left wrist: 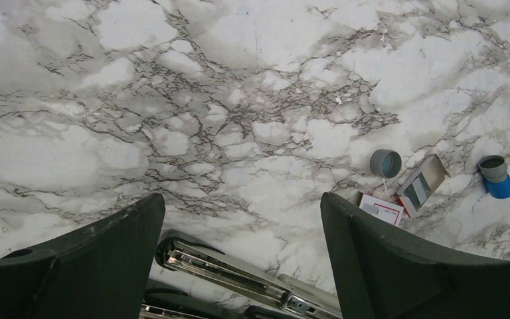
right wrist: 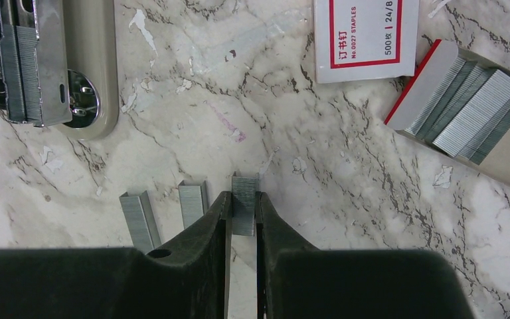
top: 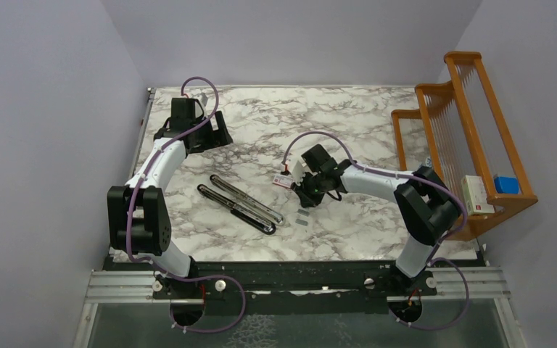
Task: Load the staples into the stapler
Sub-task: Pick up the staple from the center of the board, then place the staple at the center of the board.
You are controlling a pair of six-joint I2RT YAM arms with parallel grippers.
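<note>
Two staplers lie opened flat on the marble table, side by side. An open magazine end shows in the right wrist view (right wrist: 36,60) and a cover end in the left wrist view (left wrist: 239,272). My right gripper (right wrist: 244,199) is shut on one short silvery staple strip (right wrist: 244,206), low over the table. Two more loose strips (right wrist: 139,219) lie just to its left. The staple box's tray (right wrist: 471,113) holds several more strips, with its white-and-red lid (right wrist: 365,33) beside it. My left gripper (left wrist: 242,199) is open and empty, beyond the staplers' far ends.
A grey cap (left wrist: 385,163) and a blue-and-grey cylinder (left wrist: 498,179) lie near the box tray (left wrist: 422,186). A wooden rack (top: 471,130) stands at the table's right edge, with a white box (top: 476,194) and a blue object (top: 505,184) on it.
</note>
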